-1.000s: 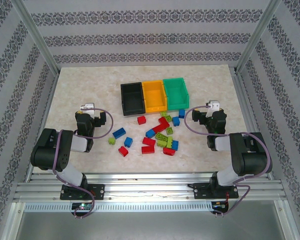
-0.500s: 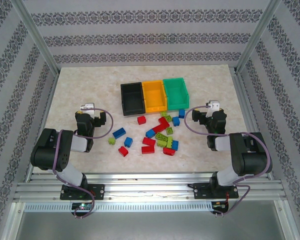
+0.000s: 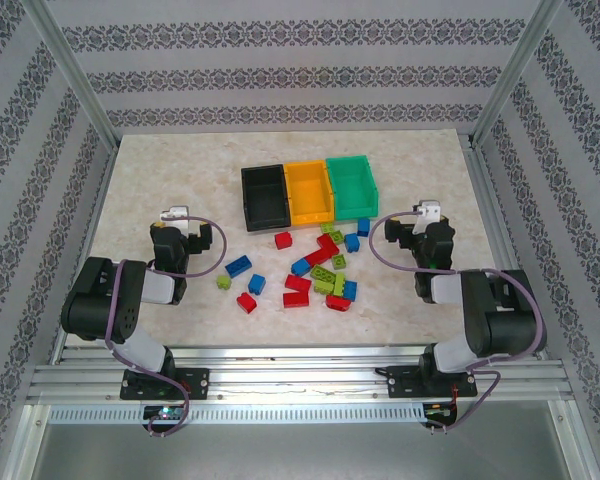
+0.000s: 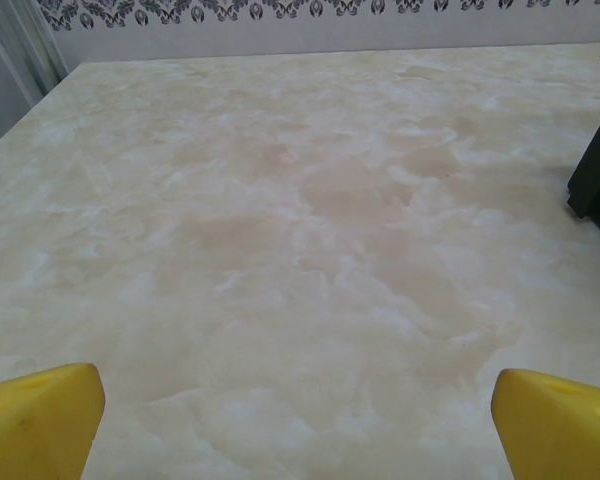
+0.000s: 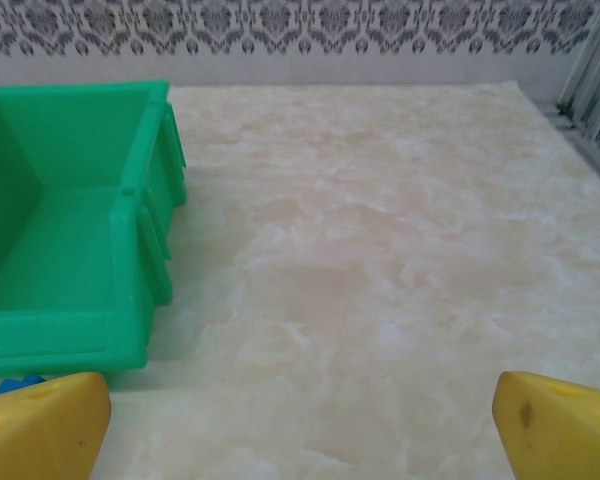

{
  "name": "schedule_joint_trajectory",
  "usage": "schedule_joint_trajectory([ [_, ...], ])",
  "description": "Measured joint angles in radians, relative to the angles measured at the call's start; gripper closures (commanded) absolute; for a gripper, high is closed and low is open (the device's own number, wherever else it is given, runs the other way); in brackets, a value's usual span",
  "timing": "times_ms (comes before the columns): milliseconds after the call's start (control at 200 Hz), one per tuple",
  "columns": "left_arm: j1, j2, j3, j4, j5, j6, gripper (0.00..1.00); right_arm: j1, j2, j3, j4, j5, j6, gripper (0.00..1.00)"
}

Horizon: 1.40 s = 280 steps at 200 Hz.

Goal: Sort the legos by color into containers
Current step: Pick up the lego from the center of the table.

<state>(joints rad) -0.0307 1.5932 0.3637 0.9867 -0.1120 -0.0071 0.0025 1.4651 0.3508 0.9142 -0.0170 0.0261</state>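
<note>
Blue, red and lime green legos (image 3: 320, 268) lie scattered on the table in front of three joined bins: black (image 3: 263, 196), orange-yellow (image 3: 308, 190) and green (image 3: 351, 185). All three bins look empty. My left gripper (image 4: 298, 430) rests low at the left, open, its yellow fingertips (image 4: 40, 420) wide apart over bare table. On the right, my right gripper (image 5: 300, 425) also stands open, with the green bin (image 5: 70, 220) just ahead to its left and a blue lego (image 5: 20, 383) peeking under that bin's near corner.
The marble table (image 3: 150, 180) has free room at the left, right and back. A metal frame and patterned walls (image 3: 300, 75) enclose it. The black bin's corner (image 4: 598, 180) shows at the right edge of the left wrist view.
</note>
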Motion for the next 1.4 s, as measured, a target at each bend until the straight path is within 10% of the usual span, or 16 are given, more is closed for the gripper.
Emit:
schedule_joint_trajectory([
  [395, 0.002, -0.396, 0.133, -0.424, 0.017, -0.136, 0.01, -0.011, -0.37, -0.026, -0.129, 0.018, 0.194, 0.02],
  [670, 0.034, -0.398, 0.251, -0.722, 0.372, -0.392, 0.0, -0.071, -0.272, 0.17, -0.346, -0.308, 0.479, 0.02],
  [909, 0.018, -0.29, 0.376, -1.1, 0.617, -0.515, 0.0, 0.158, -0.097, 0.196, -0.431, -0.364, 0.542, 0.02],
  [1399, -0.335, 0.095, 0.779, -1.743, 0.306, -0.396, 0.0, 0.354, -0.079, 0.196, -0.497, -0.147, 0.452, 0.02],
])
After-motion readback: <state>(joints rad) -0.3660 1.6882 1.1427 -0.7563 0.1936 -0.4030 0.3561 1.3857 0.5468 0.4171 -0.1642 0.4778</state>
